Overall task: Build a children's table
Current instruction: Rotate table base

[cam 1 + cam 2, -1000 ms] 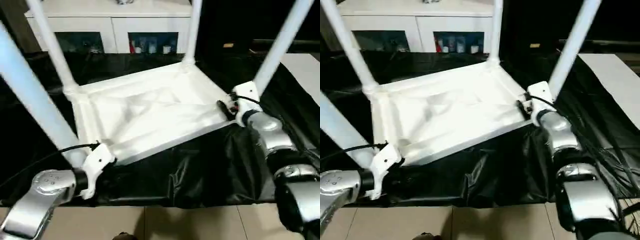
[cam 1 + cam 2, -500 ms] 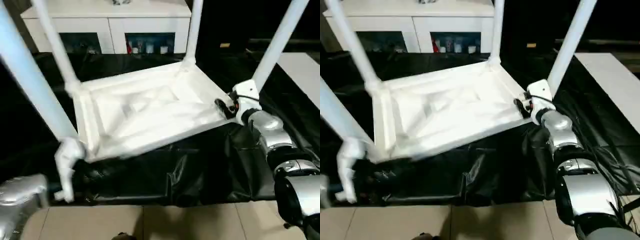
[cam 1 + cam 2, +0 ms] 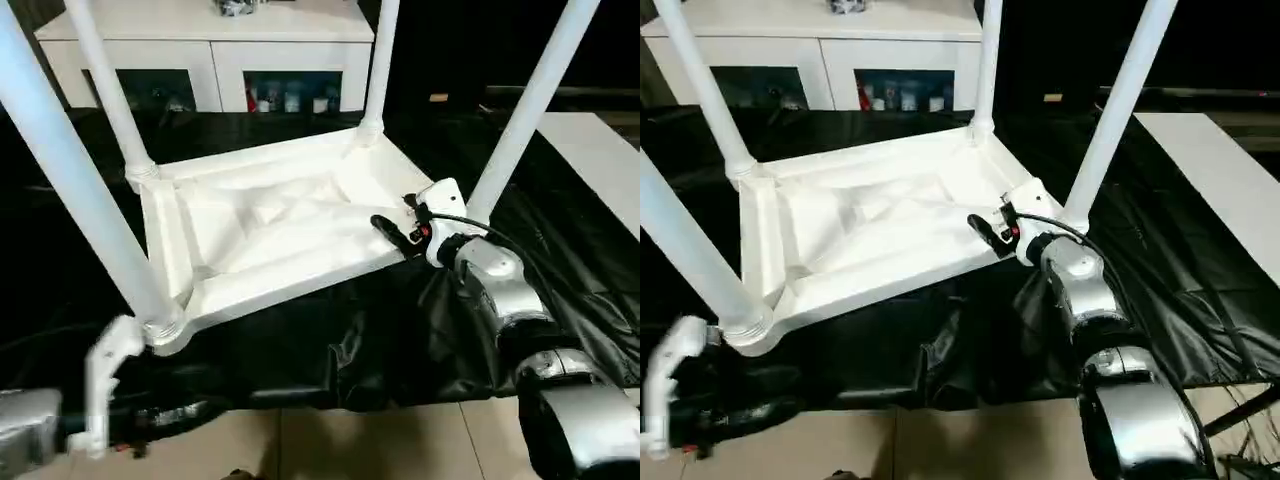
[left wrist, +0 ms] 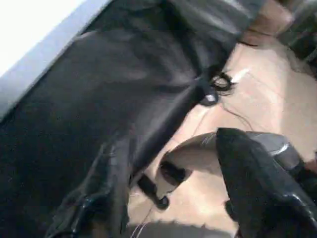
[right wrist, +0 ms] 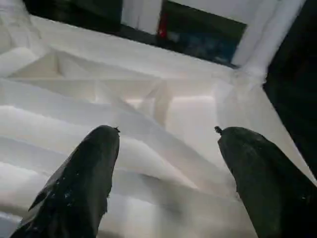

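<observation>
The children's table lies upside down on black cloth, its ribbed white top (image 3: pixel 270 220) facing up. Four white legs stand in its corner sockets: near left (image 3: pixel 80 190), far left (image 3: pixel 110 95), far right (image 3: pixel 378 60) and near right (image 3: pixel 525 110). My left gripper (image 4: pixel 173 198) hangs low in front of the near-left corner, clear of the leg, open over the cloth and floor. My right gripper (image 3: pixel 400 222) reaches over the top's right edge beside the near-right leg. It is open, its fingers (image 5: pixel 84 173) spread above the ribs with nothing held.
A white cabinet with glass doors (image 3: pixel 220 60) stands behind the table. The black cloth (image 3: pixel 400 330) drapes over the front edge down to the tan floor (image 3: pixel 380 440). A white surface (image 3: pixel 600 150) lies at the far right. Cables trail on the floor (image 4: pixel 213 91).
My left gripper has let go of the near-left leg, opened and pulled back to the left. My right gripper has moved inward from the near-right corner over the ribbed underside.
</observation>
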